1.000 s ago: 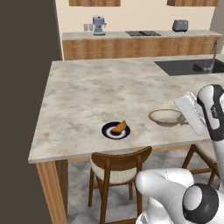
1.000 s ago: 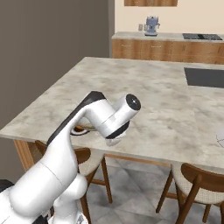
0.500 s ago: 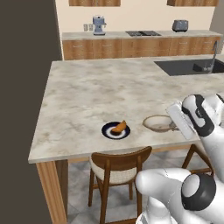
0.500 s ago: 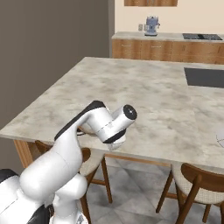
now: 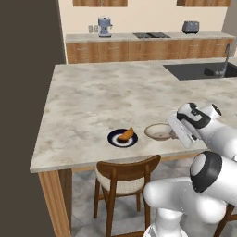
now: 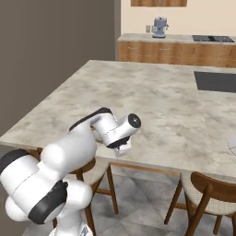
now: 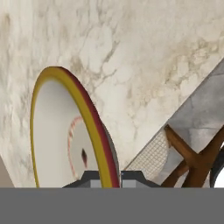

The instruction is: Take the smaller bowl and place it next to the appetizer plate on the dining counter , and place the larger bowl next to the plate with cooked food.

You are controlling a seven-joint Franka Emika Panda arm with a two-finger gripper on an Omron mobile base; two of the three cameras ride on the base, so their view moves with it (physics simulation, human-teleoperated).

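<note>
While pinched by its rim between the fingertips [image 7: 129, 176], sitting low over the dining counter [image 5: 92, 102] near its front edge: smaller bowl [image 5: 159, 132], gripper [image 5: 175, 134] closing on it, now nearer the appetizer plate [image 5: 122, 138] than before

A wooden chair [image 5: 124, 183] stood tucked under the near edge. Toward twelve o'clock, a back run of wooden cabinets [image 5: 139, 50] carried a blue coffee machine [image 5: 105, 26], a cooktop [image 5: 151, 35] and a toaster [image 5: 190, 27]. A faucet [image 5: 226, 56] rose at two o'clock.
</note>
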